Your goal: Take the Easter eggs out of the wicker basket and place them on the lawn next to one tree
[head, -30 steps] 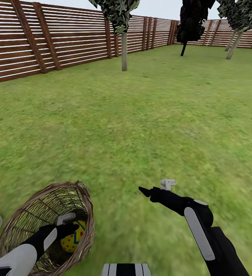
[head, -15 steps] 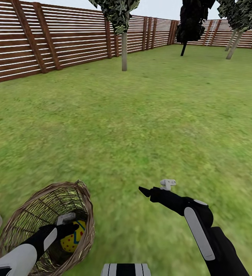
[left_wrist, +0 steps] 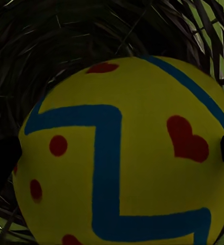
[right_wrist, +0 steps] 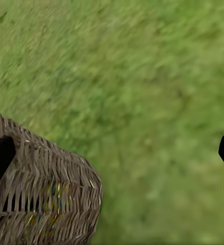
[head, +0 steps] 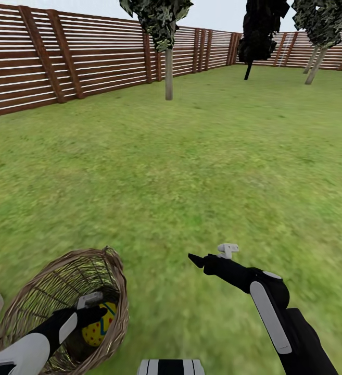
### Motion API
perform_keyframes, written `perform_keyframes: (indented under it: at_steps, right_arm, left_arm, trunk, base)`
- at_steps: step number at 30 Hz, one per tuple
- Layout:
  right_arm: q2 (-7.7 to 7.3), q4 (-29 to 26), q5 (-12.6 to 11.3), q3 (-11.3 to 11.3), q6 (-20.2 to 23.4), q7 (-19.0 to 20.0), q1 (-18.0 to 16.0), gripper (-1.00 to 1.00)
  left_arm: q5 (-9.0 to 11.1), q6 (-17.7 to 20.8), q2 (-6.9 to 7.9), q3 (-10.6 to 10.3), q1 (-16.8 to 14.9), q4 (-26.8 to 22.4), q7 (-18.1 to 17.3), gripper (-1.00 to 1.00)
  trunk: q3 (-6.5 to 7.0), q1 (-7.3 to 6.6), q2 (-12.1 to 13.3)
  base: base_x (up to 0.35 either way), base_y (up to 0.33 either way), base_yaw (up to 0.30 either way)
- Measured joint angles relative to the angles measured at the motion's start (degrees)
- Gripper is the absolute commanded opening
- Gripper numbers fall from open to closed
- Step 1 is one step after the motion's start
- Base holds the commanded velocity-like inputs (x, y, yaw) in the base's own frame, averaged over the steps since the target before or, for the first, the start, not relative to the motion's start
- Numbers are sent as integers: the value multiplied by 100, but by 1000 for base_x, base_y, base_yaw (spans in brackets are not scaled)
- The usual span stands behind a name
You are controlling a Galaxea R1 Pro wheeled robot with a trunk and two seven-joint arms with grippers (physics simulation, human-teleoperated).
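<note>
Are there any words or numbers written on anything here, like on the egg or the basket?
None: nothing in these pictures carries a word, number or label.
The Easter egg has only painted shapes: a blue zigzag, blue stripe, red hearts and dots.
The wicker basket, the fence and the robot's arms show no writing.

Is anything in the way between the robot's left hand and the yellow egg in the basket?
Nothing visible. The left gripper is already down inside the wicker basket, and the Easter egg sits right in front of it between its fingers. Only the basket's wall surrounds them.
</note>
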Motion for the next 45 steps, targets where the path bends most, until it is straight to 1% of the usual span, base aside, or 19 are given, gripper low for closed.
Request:
perform_keyframes:
  at_steps: [2, 3, 14, 25, 27, 30, 32, 45]
  right_arm:
    - [0, 0, 0, 0, 0, 0, 2, 100]
    - [0, 0, 0, 0, -2, 0, 2, 100]
    - [0, 0, 0, 0, -3, 0, 0, 100]
    - [0, 0, 0, 0, -2, 0, 0, 100]
    - [0, 0, 0, 0, -3, 0, 0, 100]
    - [0, 0, 0, 0, -2, 0, 0, 100]
    - [0, 0, 0, 0, -2, 0, 0, 100]
    - [0, 0, 0, 1, 0, 0, 0, 100]
  left_arm:
    - [11, 3, -1, 1, -1, 95, -3, -100]
    - [-22, 1, -1, -21, 2, 108, 1, -100]
    - [-37, 3, 0, -28, 3, 109, 5, -100]
    - [-44, -39, 16, -27, 9, 117, 106, -100]
    - [-39, -39, 17, -25, 10, 120, 209, -100]
    - [-16, -36, 10, -27, 10, 118, 481, -100]
    - [-8, -33, 9, -26, 10, 118, 544, -100]
    - [-13, 28, 8, -27, 10, 126, 578, -100]
  trunk:
    - [45, -5, 3]
    - [66, -7, 5]
    - [310, -35, 19]
    - [554, -63, 34]
    - [598, -69, 37]
    - [665, -76, 41]
    - [709, -81, 44]
    - [997, -115, 61]
  base:
    - [0, 0, 0]
    - [0, 0, 0]
    - [0, 0, 0]
    - [0, 0, 0]
    - [0, 0, 0]
    - [0, 0, 0]
    - [0, 0, 0]
    - [0, 0, 0]
